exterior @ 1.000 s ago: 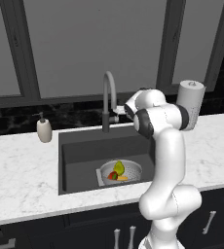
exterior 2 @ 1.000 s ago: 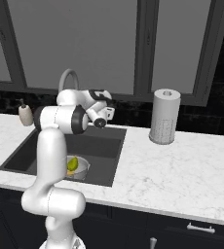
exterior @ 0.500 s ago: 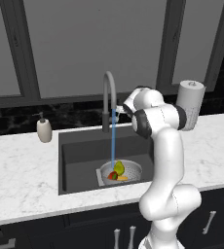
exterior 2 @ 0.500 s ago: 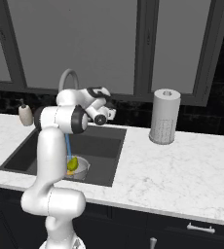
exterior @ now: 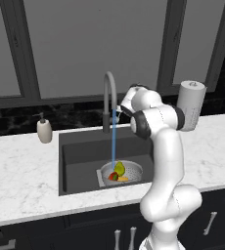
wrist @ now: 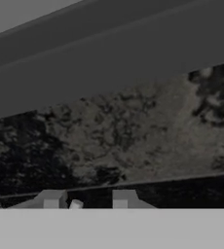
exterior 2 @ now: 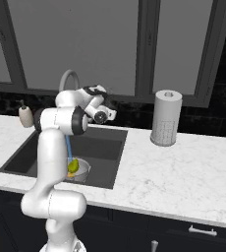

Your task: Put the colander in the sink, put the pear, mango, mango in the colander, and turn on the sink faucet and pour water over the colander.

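Water runs from the sink faucet onto the fruit in the colander, with the gripper up beside the tap.

The colander [exterior: 122,172] sits on the floor of the sink [exterior: 80,161], toward the basin's front right corner, holding the yellow-green pear [exterior: 120,168], a red-green mango [exterior: 113,177] and an orange-yellow mango [exterior: 123,178] close together. A thin blue stream of water [exterior: 114,139] falls straight from the arched spout of the sink faucet [exterior: 107,100], at the basin's back edge, onto the fruit. The gripper [wrist: 82,200] is raised just right of the faucet column, facing the dark backsplash [wrist: 109,146]; its fingertips [wrist: 51,199] stand narrowly apart with something small and light visible between them. A soap pump bottle [exterior: 44,131] stands on the counter [exterior: 16,180] left of the sink; a paper towel roll [exterior: 191,104] stands near the counter's back edge on the right.
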